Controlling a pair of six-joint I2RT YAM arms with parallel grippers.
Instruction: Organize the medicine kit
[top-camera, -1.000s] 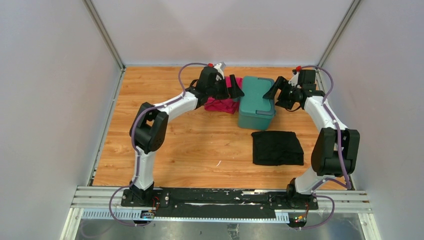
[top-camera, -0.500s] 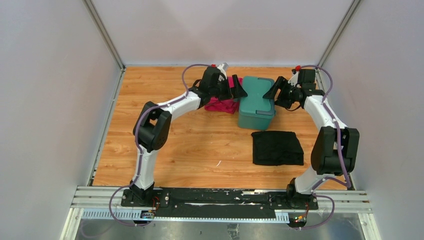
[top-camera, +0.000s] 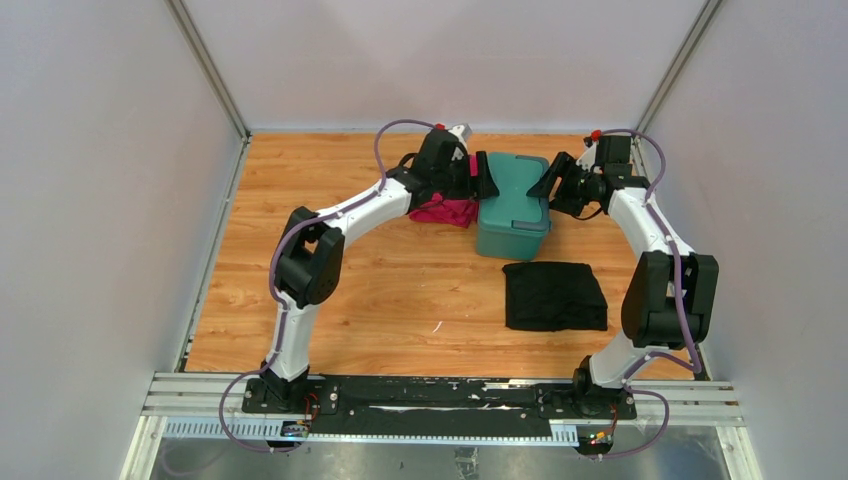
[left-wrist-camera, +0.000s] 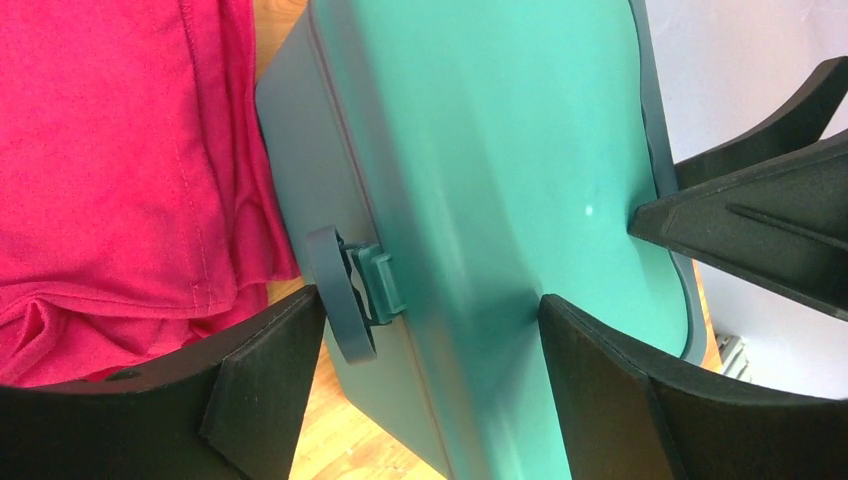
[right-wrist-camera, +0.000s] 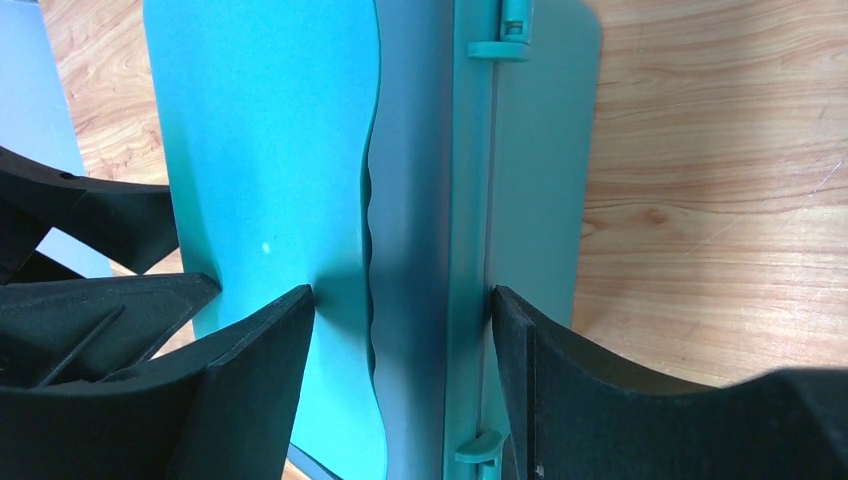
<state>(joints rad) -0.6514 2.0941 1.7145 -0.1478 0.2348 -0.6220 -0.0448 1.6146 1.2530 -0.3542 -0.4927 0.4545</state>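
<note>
Top external view: pink cloth (top-camera: 445, 212) lies against the left wall of the medicine kit (top-camera: 512, 200). Left gripper (top-camera: 485, 177), jaws wide, straddles the kit's latch edge. Right gripper (top-camera: 545, 181), jaws wide, straddles its hinged edge. Black cloth (top-camera: 555, 295) lies near the kit's front.

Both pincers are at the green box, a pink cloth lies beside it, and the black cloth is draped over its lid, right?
Not quite. The black cloth is not on the green box: it lies on the table, apart from it, nearer the arms' bases, as the top view shows. The left pincer and right pincer are at the box, the pink cloth beside it.
</note>
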